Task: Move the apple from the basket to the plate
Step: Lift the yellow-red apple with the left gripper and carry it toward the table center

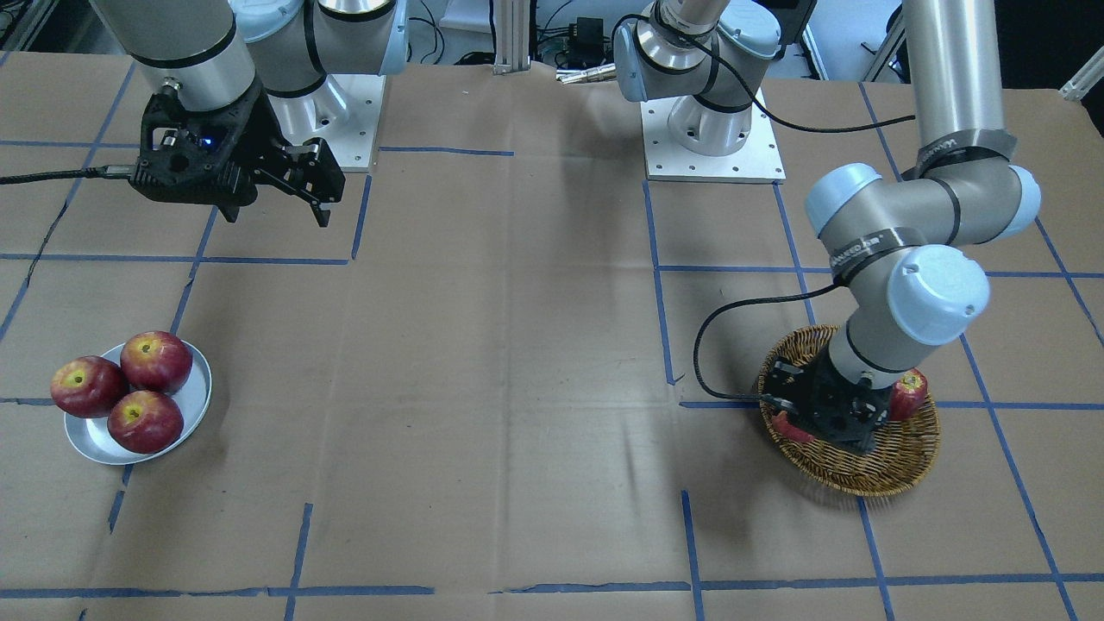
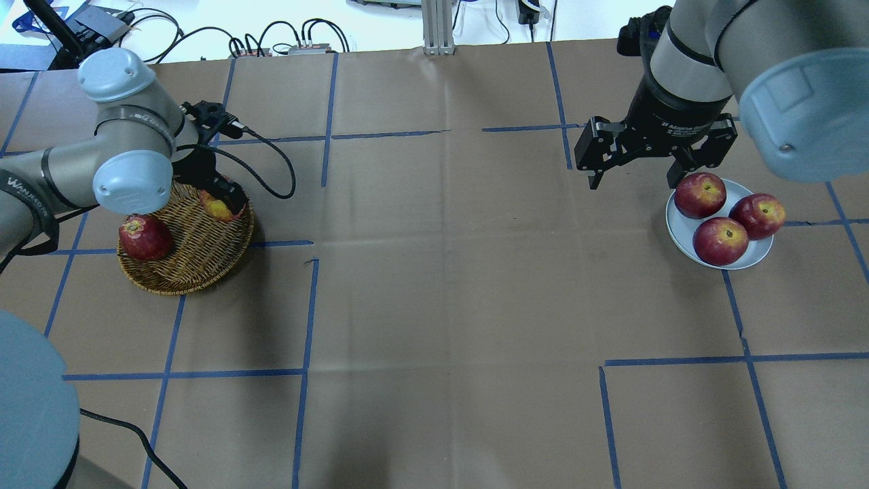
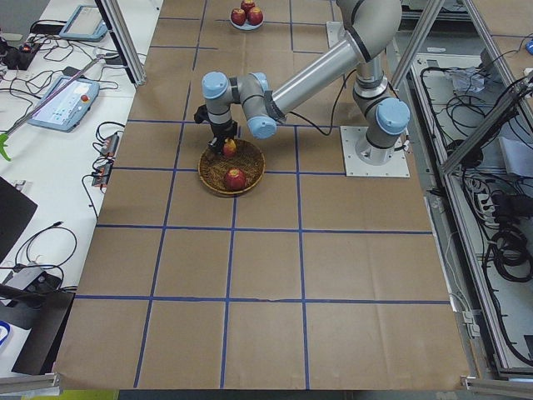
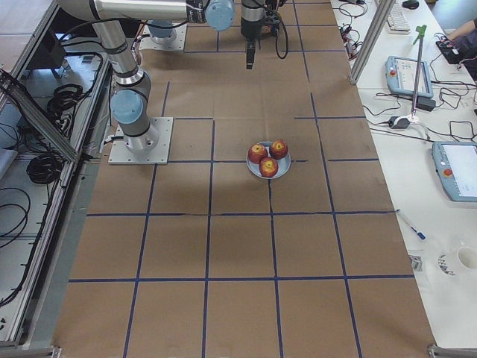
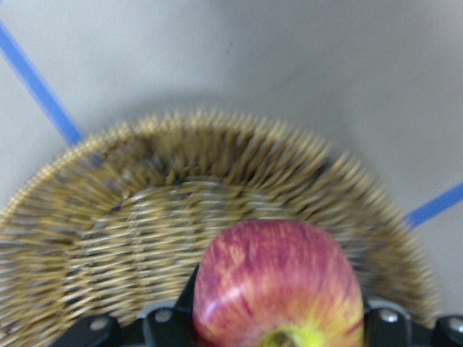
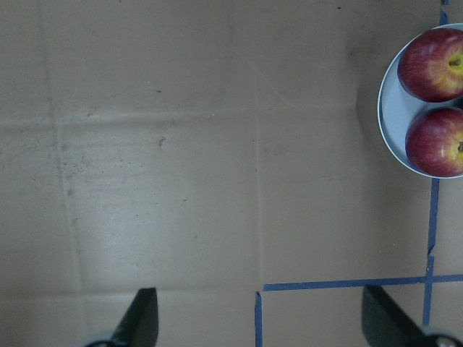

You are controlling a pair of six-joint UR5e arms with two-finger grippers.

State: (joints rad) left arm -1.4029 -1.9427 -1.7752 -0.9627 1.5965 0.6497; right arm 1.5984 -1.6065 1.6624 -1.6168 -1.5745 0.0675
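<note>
The pinkish-red apple (image 5: 278, 285) with a yellow patch sits between the fingers of my left gripper (image 5: 278, 329), which is shut on it over the wicker basket (image 2: 183, 272). It also shows in the overhead view (image 2: 218, 207). The left arm covers much of the basket (image 1: 871, 470) in the front view. The silver plate (image 2: 679, 231) on the other side holds three deep-red apples (image 2: 719, 241). My right gripper (image 2: 635, 178) is open and empty, above the table away from the plate.
A dark red apple (image 2: 144, 236) lies in the basket. Brown paper with blue tape lines (image 2: 305, 305) covers the table. A black cable (image 2: 271, 159) loops from the left wrist. The arm bases (image 1: 711, 138) stand at the table's back.
</note>
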